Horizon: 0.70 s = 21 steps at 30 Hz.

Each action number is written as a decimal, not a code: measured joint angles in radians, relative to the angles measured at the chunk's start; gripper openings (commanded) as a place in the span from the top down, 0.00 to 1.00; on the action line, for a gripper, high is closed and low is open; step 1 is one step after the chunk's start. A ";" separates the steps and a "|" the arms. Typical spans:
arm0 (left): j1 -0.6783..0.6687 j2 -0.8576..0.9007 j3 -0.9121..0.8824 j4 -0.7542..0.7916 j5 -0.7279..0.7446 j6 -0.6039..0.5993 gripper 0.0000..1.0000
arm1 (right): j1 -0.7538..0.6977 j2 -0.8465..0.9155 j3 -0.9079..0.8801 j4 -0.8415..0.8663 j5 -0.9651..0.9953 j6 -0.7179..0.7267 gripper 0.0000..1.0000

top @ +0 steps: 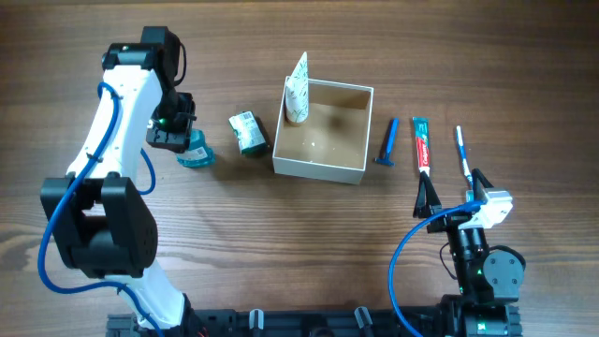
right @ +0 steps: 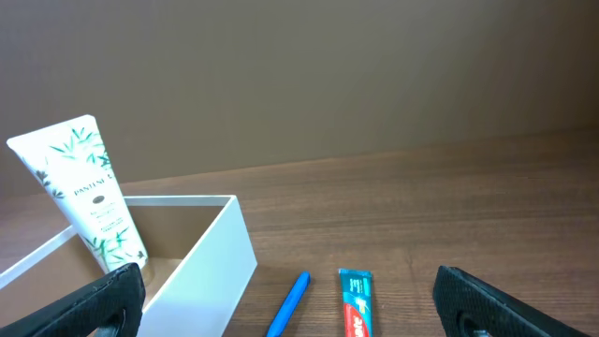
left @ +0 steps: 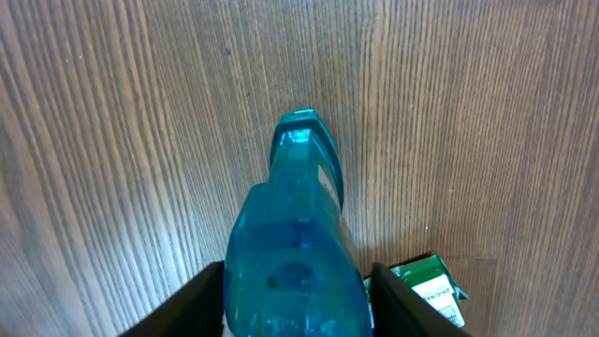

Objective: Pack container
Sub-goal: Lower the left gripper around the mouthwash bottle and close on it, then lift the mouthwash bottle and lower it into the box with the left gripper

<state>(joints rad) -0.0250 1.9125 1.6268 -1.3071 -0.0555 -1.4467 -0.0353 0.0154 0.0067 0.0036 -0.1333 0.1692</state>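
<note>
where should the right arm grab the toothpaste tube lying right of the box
Mid-body, straight down from above with the right gripper, jaws closing across the narrow width of the toothpaste tube. It lies flat on the table, so only its long edges are free, with gaps to the blue razor and toothbrush beside it.

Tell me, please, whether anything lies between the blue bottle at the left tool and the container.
Yes: a green box lies between the blue bottle and the container, near its left wall.

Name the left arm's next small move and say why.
Probably close firmly on the blue bottle. The left hand straddles it with fingers at both sides, grip unclear. It stands on the table, and the container nearby has room.
</note>
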 measured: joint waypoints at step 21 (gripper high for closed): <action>0.000 -0.001 0.000 0.016 0.000 -0.002 0.85 | 0.000 0.000 0.000 0.000 0.000 0.000 0.00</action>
<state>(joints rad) -0.0250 1.9114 1.6268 -1.2911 -0.0559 -1.4490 -0.0353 0.0154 0.0067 0.0036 -0.1333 0.1688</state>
